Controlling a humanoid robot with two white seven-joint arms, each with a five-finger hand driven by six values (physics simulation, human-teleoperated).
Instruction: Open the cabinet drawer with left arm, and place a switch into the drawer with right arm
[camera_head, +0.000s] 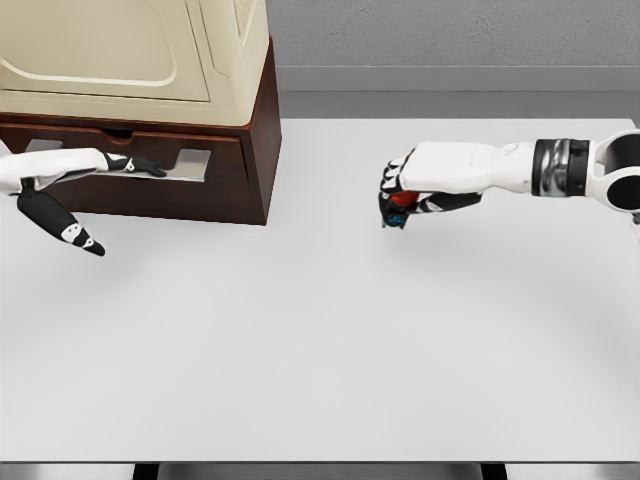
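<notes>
Inside right hand (400, 192) curled fingers sits the switch (398, 200)

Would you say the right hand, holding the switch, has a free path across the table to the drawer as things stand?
Probably yes as far as the cabinet: the table between the right hand and it looks bare. The drawer appears barely open, though, with the left hand at its front, so the switch likely cannot go in yet.

Left arm enters above the middle of the left edge, forearm near level. Left hand (75, 180): fingers extended rightward, thumb hanging down and out, holding nothing. Right arm enters from the right edge, stretched level to the left, wrist straight. Right hand (400, 195): palm down, fingers curled under.
</notes>
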